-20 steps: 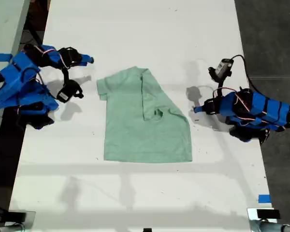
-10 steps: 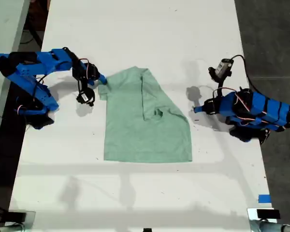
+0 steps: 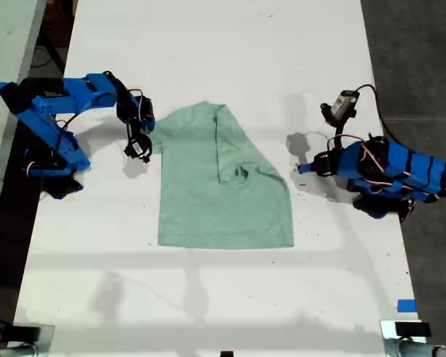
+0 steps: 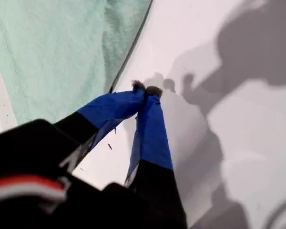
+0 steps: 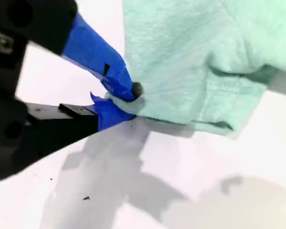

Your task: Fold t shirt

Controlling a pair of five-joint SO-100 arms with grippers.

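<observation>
The pale mint-green t shirt (image 3: 208,193) lies flat on the white table (image 3: 223,44), with one side folded over its middle. My second gripper (image 3: 150,128) is at the shirt's sleeve on the exterior view's left. In the second wrist view, my second gripper (image 5: 126,98) is shut on the edge of the t shirt (image 5: 205,57). My first gripper (image 3: 300,169) rests low on the exterior view's right, a short gap from the shirt's edge. In the first wrist view, my first gripper (image 4: 147,89) is shut on nothing, over bare table beside the t shirt (image 4: 52,52).
A small camera (image 3: 346,104) on a cable sticks up above the first arm. Blue tape (image 3: 406,306) marks the table near the exterior view's lower right. Dark floor runs along the table's edge on the exterior view's right, and another pale surface borders its left.
The second arm has swung out from its folded pose to the shirt's sleeve and closed on it. The shirt has shifted slightly toward that arm. The first arm has not moved.
</observation>
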